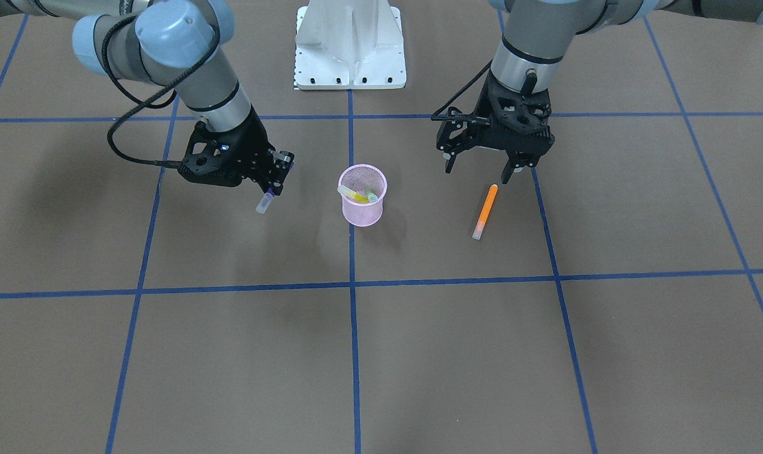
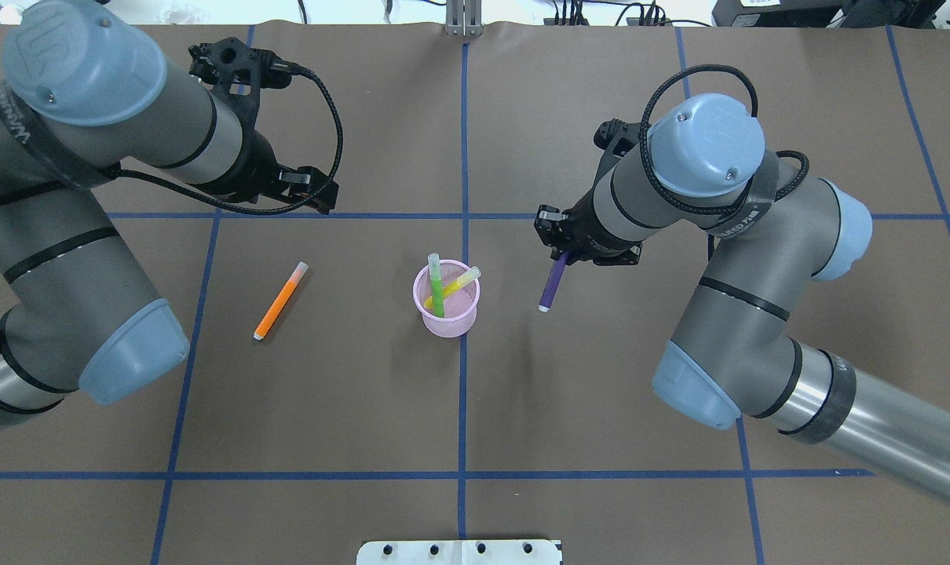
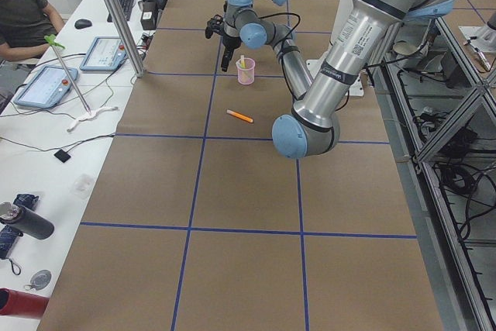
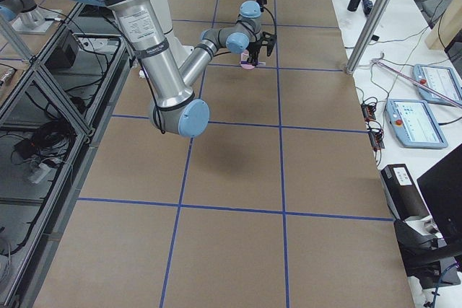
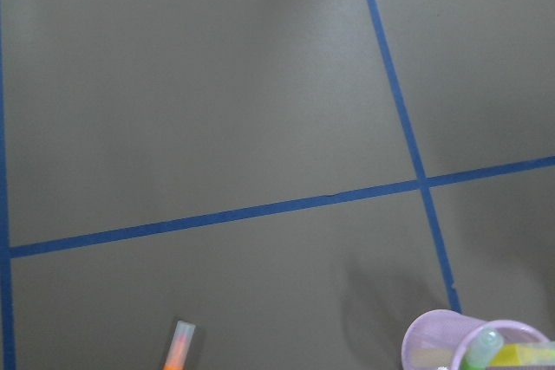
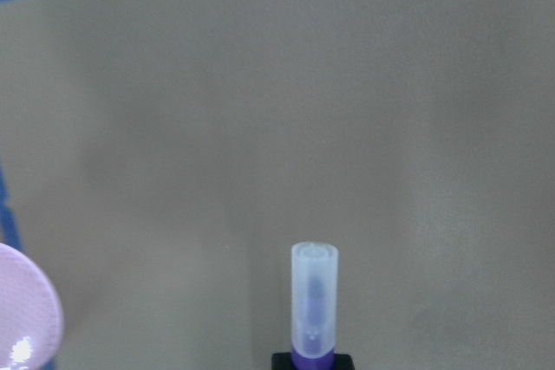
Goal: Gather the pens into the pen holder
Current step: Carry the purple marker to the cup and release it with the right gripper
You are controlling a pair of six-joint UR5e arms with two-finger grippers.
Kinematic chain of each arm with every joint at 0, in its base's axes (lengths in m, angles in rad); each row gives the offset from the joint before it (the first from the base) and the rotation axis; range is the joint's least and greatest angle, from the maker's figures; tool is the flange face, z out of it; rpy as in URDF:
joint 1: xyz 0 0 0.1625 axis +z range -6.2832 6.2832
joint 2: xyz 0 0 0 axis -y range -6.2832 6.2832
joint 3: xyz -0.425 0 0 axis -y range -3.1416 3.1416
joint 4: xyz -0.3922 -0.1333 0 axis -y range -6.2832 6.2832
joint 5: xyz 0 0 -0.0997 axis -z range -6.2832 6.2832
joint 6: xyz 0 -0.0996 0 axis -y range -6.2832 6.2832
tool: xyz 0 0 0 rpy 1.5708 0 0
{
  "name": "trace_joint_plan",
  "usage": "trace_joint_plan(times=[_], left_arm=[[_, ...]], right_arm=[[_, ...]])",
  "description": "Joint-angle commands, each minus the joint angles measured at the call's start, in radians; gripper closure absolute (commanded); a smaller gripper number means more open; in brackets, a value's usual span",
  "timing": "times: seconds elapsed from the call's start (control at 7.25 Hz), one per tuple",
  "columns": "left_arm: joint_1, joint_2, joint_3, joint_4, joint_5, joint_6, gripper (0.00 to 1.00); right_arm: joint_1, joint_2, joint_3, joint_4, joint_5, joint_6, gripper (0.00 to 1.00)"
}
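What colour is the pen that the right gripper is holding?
Purple, with a pale translucent cap. The pen shows best in the overhead view.

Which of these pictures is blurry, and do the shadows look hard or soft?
Right wrist view: soft focus throughout, the purple pen's pale cap hazy, and a small glare spot on the pen holder. Front-facing view: sharp, with only a faint, diffuse shadow beside the pen holder. Left wrist view: slightly soft, with a dim shadow next to it.

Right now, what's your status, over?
Right gripper shut on purple pen, beside holder. Left gripper open near orange pen on table. In holder: green pen, yellow pen. Nothing blocking.
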Motion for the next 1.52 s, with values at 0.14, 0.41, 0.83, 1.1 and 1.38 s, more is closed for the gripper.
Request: trace_joint_plan(times=[0.14, 0.41, 0.83, 1.1, 1.38], left_arm=[[0.001, 0.063, -0.003, -0.006, 0.001, 0.009, 0.05], [0.001, 0.067, 0.010, -0.011, 0.002, 0.009, 0.05], [0.004, 0.067, 0.026, -0.014, 0.002, 0.009, 0.05], [0.003, 0.067, 0.024, -0.012, 0.001, 0.009, 0.05], [0.003, 0.065, 0.021, -0.012, -0.002, 0.009, 0.05]], right_arm=[[-0.091, 0.128, 0.041, -0.116, -0.307, 0.220, 1.00], [-0.202, 0.186, 0.037, -0.204, -0.486, 0.248, 1.00], [-0.290, 0.199, -0.022, -0.210, -0.650, 0.251, 1.00], [-0.294, 0.237, -0.086, -0.206, -0.685, 0.239, 1.00], [-0.310, 0.227, -0.092, -0.204, -0.684, 0.225, 1.00]])
